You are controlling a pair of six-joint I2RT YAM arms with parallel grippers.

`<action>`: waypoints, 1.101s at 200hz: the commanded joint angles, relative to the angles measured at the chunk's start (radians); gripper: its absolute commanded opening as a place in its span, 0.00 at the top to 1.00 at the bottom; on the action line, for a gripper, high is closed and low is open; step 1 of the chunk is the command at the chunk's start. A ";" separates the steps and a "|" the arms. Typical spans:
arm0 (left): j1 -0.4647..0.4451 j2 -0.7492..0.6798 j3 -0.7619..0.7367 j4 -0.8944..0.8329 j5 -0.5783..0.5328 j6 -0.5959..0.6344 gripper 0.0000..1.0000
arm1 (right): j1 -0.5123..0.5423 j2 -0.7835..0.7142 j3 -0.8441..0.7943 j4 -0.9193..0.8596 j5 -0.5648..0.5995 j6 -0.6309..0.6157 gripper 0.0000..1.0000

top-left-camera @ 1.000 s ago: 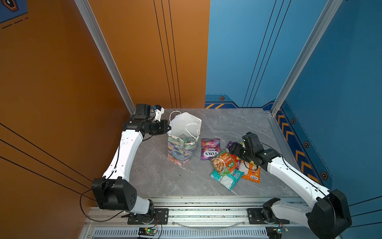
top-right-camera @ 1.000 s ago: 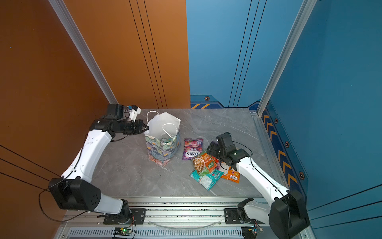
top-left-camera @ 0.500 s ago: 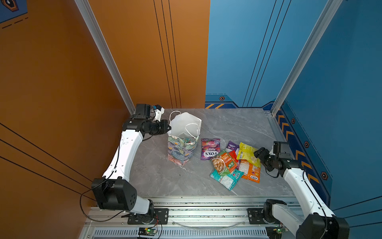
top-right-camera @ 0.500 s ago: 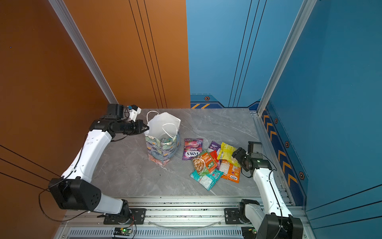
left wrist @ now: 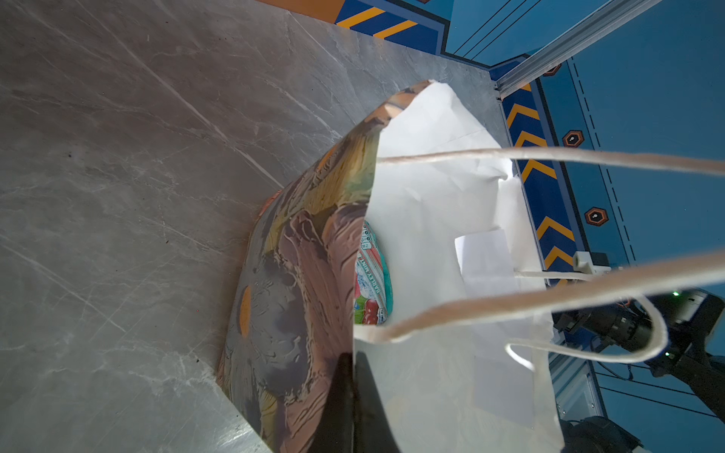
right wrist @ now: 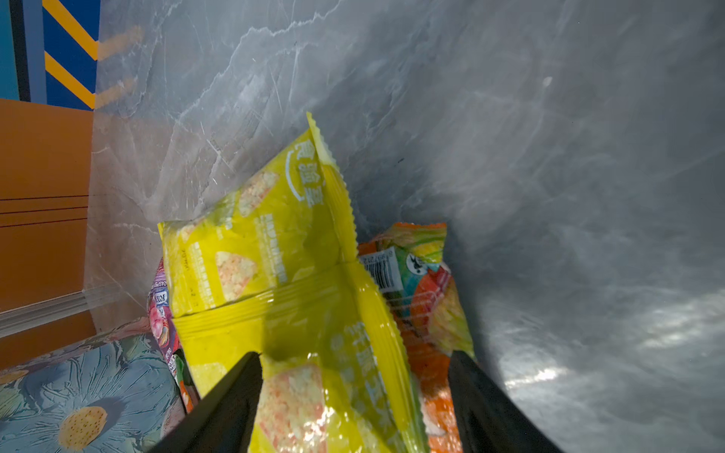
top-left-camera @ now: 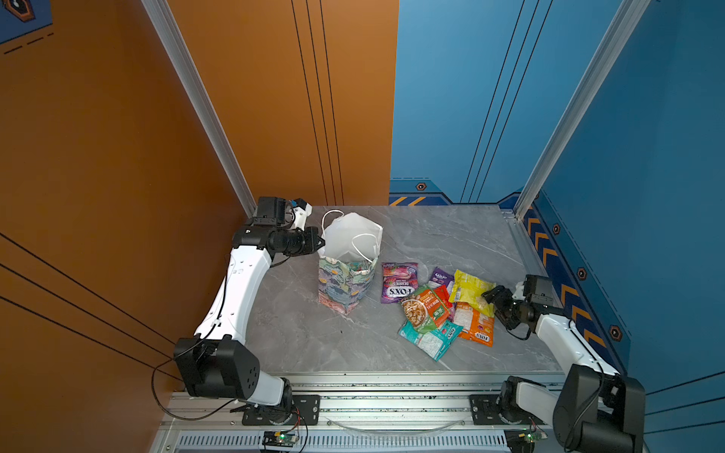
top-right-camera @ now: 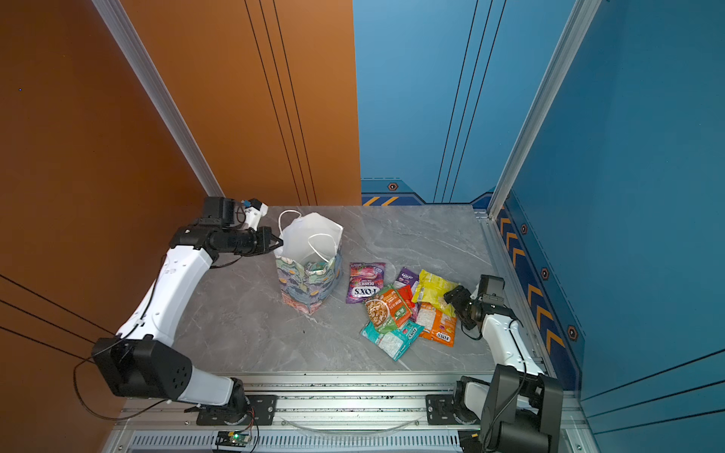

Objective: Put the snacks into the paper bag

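Snacks [top-left-camera: 431, 313], between orange wall [top-left-camera: 255, 98] and blue wall [top-left-camera: 647, 157], lie heaped and many-coloured on the grey marbled desk [top-left-camera: 451, 235], right of the flowered paper bag [top-left-camera: 343, 284]; left end effector [top-left-camera: 319, 246] clenched on its rim, right end effector [right wrist: 353, 355] released astride a yellow packet [top-left-camera: 469, 286]

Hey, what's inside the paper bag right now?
In the left wrist view, one teal and red snack packet shows inside the paper bag. Its printed wall hides the bottom, so any others cannot be seen.
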 commanded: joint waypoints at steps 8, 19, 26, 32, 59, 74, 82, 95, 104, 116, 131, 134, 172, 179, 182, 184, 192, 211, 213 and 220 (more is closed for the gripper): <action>0.006 -0.007 -0.006 0.010 0.014 -0.006 1.00 | -0.007 0.013 -0.025 0.116 -0.088 -0.031 0.24; 0.004 -0.008 -0.005 0.010 0.017 -0.007 1.00 | -0.006 0.012 -0.027 0.129 -0.099 -0.037 0.24; 0.004 -0.006 -0.004 0.010 0.016 -0.008 1.00 | -0.006 0.010 -0.028 0.138 -0.107 -0.041 0.25; 0.004 -0.005 -0.004 0.011 0.016 -0.008 1.00 | -0.006 0.010 -0.027 0.143 -0.114 -0.043 0.26; 0.004 -0.004 -0.002 0.011 0.016 -0.008 1.00 | -0.007 0.013 -0.028 0.163 -0.134 -0.043 0.33; 0.004 -0.005 -0.003 0.011 0.016 -0.008 1.00 | -0.006 0.017 -0.031 0.175 -0.137 -0.040 0.40; 0.004 -0.005 -0.003 0.010 0.016 -0.008 1.00 | -0.006 0.021 -0.034 0.179 -0.137 -0.039 0.44; 0.004 -0.005 -0.002 0.010 0.016 -0.009 1.00 | -0.006 0.030 -0.036 0.185 -0.137 -0.039 0.51; 0.004 -0.006 -0.002 0.010 0.017 -0.009 1.00 | -0.006 0.037 -0.037 0.190 -0.140 -0.039 0.56; 0.004 -0.006 -0.003 0.011 0.018 -0.008 1.00 | -0.007 0.046 -0.038 0.197 -0.146 -0.037 0.61; 0.004 -0.006 -0.003 0.010 0.017 -0.008 1.00 | -0.006 0.055 -0.039 0.207 -0.152 -0.036 0.69; 0.003 -0.006 -0.003 0.011 0.017 -0.008 1.00 | -0.006 0.056 -0.038 0.208 -0.153 -0.035 0.70; 0.004 -0.006 -0.002 0.010 0.016 -0.006 1.00 | -0.005 0.074 -0.033 0.238 -0.163 -0.013 0.85; 0.004 -0.006 -0.003 0.011 0.016 -0.007 1.00 | -0.004 0.078 -0.031 0.240 -0.164 -0.012 0.89; 0.004 -0.004 -0.003 0.010 0.016 -0.007 1.00 | -0.003 0.078 -0.030 0.242 -0.166 -0.010 0.90; 0.004 -0.004 -0.003 0.010 0.016 -0.007 1.00 | -0.002 0.079 -0.030 0.243 -0.166 -0.009 0.92; 0.003 -0.005 -0.003 0.011 0.016 -0.007 1.00 | 0.001 0.083 -0.026 0.244 -0.166 -0.006 0.94; 0.003 -0.003 -0.002 0.010 0.016 -0.008 1.00 | 0.009 0.074 -0.023 0.242 -0.163 0.012 0.88; 0.003 -0.003 -0.001 0.010 0.016 -0.007 1.00 | 0.011 0.071 -0.024 0.243 -0.160 0.013 0.87; 0.004 -0.002 -0.002 0.011 0.015 -0.006 1.00 | 0.017 0.061 -0.027 0.246 -0.150 0.021 0.85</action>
